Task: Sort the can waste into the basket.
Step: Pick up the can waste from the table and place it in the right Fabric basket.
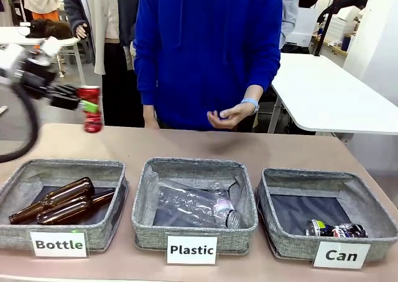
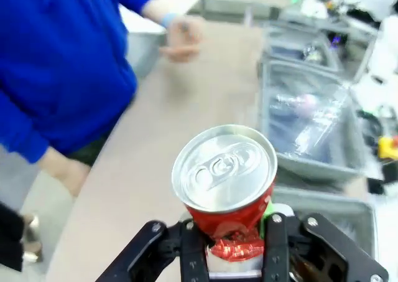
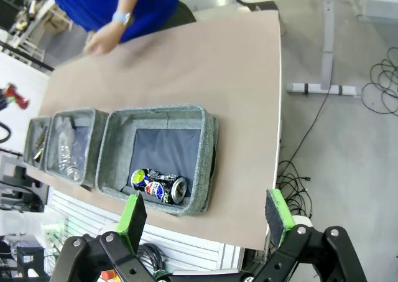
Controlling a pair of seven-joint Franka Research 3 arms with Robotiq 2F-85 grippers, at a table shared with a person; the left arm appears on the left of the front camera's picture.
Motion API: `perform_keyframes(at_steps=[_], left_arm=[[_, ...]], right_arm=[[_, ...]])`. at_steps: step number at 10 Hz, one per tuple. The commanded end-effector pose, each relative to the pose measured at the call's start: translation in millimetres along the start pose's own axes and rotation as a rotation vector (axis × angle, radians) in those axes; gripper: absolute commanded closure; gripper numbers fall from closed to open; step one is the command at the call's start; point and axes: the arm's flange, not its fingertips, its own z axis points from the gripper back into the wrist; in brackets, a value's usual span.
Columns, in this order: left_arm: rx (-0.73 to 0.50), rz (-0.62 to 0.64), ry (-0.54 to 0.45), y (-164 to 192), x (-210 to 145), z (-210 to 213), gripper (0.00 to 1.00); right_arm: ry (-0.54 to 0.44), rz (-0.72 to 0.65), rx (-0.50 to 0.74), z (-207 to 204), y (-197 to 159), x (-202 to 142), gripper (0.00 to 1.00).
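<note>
From the front, the left gripper (image 1: 79, 103) holds the red can (image 1: 91, 109) clamped high above the table's far left, well apart from the Can basket (image 1: 328, 185) at right; crossing two bins risks a drop. Its wrist view shows pads pinching only the crumpled middle. The right gripper (image 3: 206, 216) gapes empty above the dark can (image 3: 157, 185) lying inside.

Your front view sits low on the robot's side, facing across the table (image 1: 186, 146) at the person (image 1: 208, 51), with three bins nearest. Your left wrist view looks along its fingers, very near the red can (image 2: 227, 182), down the table's length. Your right wrist view hangs high, looking down on the table and floor. All three share the bin row; the "Can" basket (image 1: 367, 198) and dark can (image 3: 158, 185) appear in front and right wrist views.
</note>
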Motion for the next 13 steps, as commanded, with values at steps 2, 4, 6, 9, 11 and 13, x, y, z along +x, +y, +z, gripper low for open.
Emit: perform_keyframes(at_steps=[2,4,6,9,11,13], left_arm=[[-0.097,-0.052,0.14,-87,-15,61,1.0],[-0.115,-0.134,0.171,-132,-24,59,1.0],[-0.135,-0.066,0.166,-116,-21,75,1.0],[-0.135,-0.066,0.166,-116,-21,75,1.0],[-0.219,-0.199,0.106,-144,4,25,0.74],[-0.392,-0.337,0.141,-160,77,-44,0.74]], right_arm=[[0.004,-0.022,-0.023,0,2,3,0.0],[0.004,-0.022,-0.023,0,2,3,0.0],[0.004,-0.022,-0.023,0,2,3,0.0],[0.004,-0.022,-0.023,0,2,3,0.0],[-0.001,0.002,0.0,0,0,0,0.0],[0.107,0.055,0.107,1,20,4,0.0]])
